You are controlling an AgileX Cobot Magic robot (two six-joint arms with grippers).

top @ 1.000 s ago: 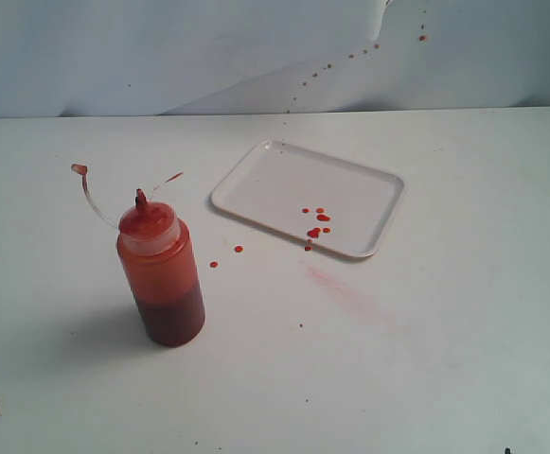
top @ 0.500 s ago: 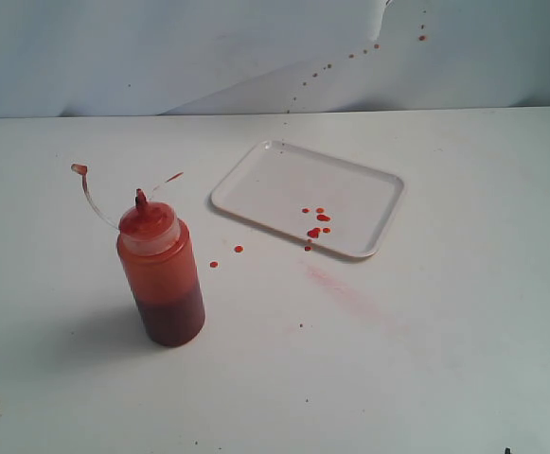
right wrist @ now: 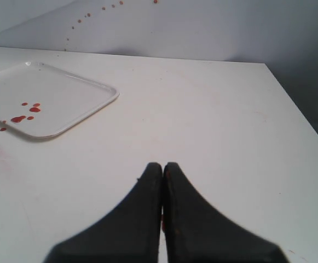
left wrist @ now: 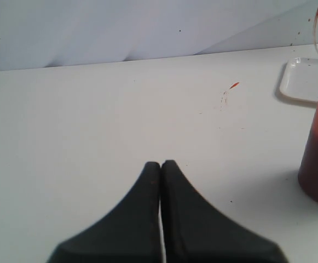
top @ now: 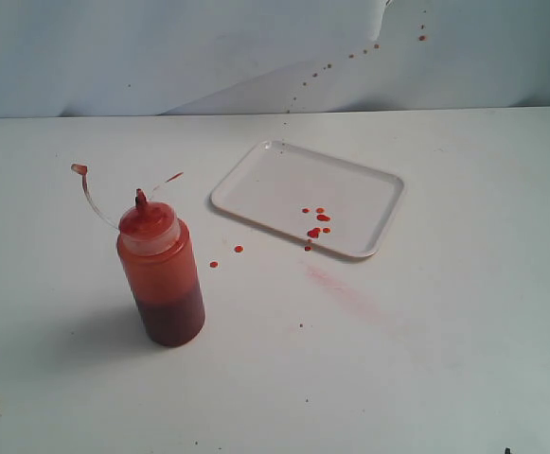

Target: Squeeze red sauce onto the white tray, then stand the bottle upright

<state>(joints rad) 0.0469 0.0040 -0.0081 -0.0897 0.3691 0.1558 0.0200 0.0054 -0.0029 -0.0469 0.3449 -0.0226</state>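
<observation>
We are finding the left claw (left wrist: 160, 163) and the right claw (right wrist: 162, 164) both pressed together, gripping nothing. The bottle (top: 161, 274) is standing upright on the bench (top: 445, 331) near the white tray (top: 360, 184), which is carrying red sauce (top: 314, 232) drops.

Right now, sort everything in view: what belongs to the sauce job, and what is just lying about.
Job: translucent orange-red plastic squeeze bottle, standing upright; flat white rectangular plastic tray; bright red sauce drops on it.
Lying about: stray red drops on the white table; faint pink smear; red specks on the grey backdrop.
</observation>
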